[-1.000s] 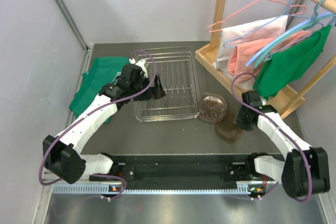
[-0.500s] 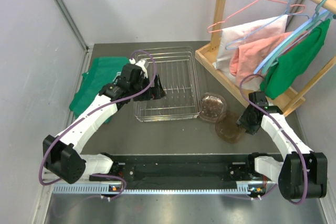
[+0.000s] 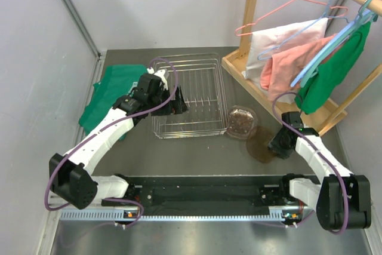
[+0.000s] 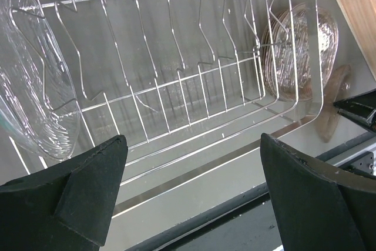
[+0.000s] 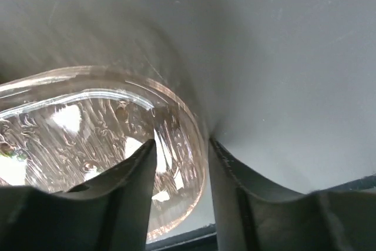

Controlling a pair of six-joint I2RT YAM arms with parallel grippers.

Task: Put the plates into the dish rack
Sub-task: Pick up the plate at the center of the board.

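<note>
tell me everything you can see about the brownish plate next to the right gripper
The brownish plate is round, see-through tinted glass with a rippled, textured face and a smooth raised rim. It looks to lie flat on the table, right of the dish rack and close against a stack of lighter, shinier plates. The right gripper straddles its rim, one finger over the plate, one outside; whether it pinches yet is unclear.
</note>
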